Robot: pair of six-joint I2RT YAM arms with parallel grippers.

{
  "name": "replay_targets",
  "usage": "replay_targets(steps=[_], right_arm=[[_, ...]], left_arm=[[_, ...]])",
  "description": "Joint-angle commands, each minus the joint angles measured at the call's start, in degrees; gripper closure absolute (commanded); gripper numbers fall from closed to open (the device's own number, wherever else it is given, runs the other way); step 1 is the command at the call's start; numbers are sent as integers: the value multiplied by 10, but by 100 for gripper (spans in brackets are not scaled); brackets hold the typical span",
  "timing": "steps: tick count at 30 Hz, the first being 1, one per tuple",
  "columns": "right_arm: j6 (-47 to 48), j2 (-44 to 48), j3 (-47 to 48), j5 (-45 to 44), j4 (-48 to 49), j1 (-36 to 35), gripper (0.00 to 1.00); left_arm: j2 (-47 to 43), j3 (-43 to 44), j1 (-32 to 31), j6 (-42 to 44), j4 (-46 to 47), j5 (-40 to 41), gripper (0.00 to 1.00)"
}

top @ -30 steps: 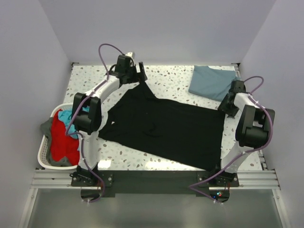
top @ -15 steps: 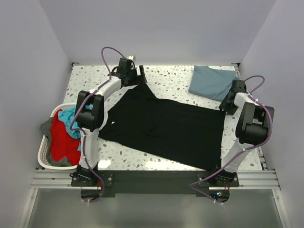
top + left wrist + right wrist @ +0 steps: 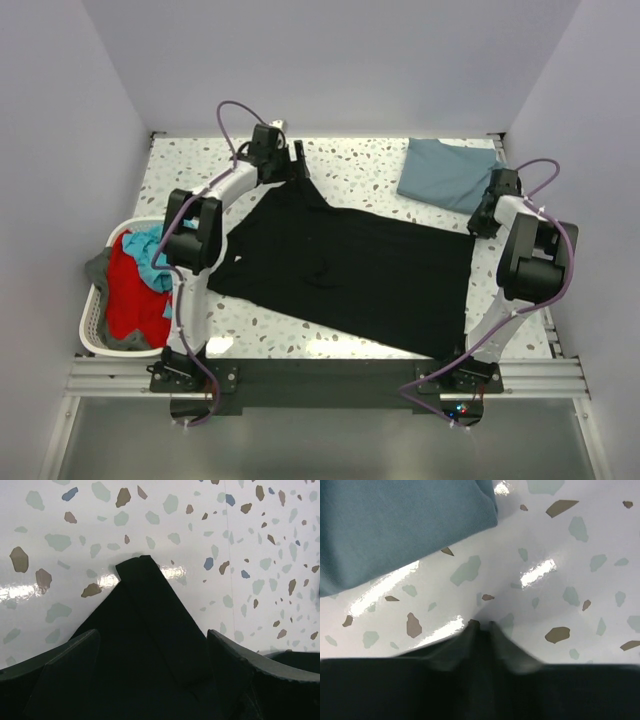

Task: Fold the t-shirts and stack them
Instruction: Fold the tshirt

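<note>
The large black t-shirt (image 3: 350,270) lies spread flat across the middle of the table. Its far-left sleeve tip (image 3: 142,580) points up between the fingers of my left gripper (image 3: 296,167), which stands open low over that cloth (image 3: 152,637). The slate-blue t-shirt (image 3: 445,172) lies folded at the back right and fills the upper left of the right wrist view (image 3: 395,525). My right gripper (image 3: 479,222) sits at the black tee's far-right corner. Its fingertips (image 3: 481,626) are nearly together on the table, and what is between them is too dark to make out.
A white laundry basket (image 3: 92,325) holding red, teal and grey clothes hangs off the table's left edge. Grey walls close in the table on the left, back and right. Bare speckled tabletop (image 3: 360,165) shows along the back between the two grippers.
The right gripper's fingers have closed in a good deal and it has edged toward the back of the table. The left gripper has moved down over the sleeve tip, still open.
</note>
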State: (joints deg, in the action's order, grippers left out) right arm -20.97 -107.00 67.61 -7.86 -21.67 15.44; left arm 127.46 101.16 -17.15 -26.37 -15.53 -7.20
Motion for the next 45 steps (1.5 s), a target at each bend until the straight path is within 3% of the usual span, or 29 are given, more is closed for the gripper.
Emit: replay_targets(steps=[1,4,11,22,27,35,41,44,45], right_arm=[[8,-18,-12,10,16,2,90],[8,-21,-16,2,13,3,98],[12,-19,-34,3,15,3,99],[11,-20,-59,12,22,3,100],[15,-18,-57,12,20,3,100],[14,-22,-52,17,16,3,100],[12,-25,-52,20,16,2,100],[12,-26,-50,21,15,2,100],[12,-25,-49,21,10,3,100]], left_arm=[[24,29,6,16,17,5,8],[42,38,4,15,31,8,9],[86,71,4,-1,74,20,14],[126,111,4,-11,86,60,31],[128,105,4,-11,95,69,47],[140,105,3,-9,116,44,58],[148,104,2,-17,118,39,74],[151,104,2,-20,119,38,89],[151,103,2,-25,121,38,98]])
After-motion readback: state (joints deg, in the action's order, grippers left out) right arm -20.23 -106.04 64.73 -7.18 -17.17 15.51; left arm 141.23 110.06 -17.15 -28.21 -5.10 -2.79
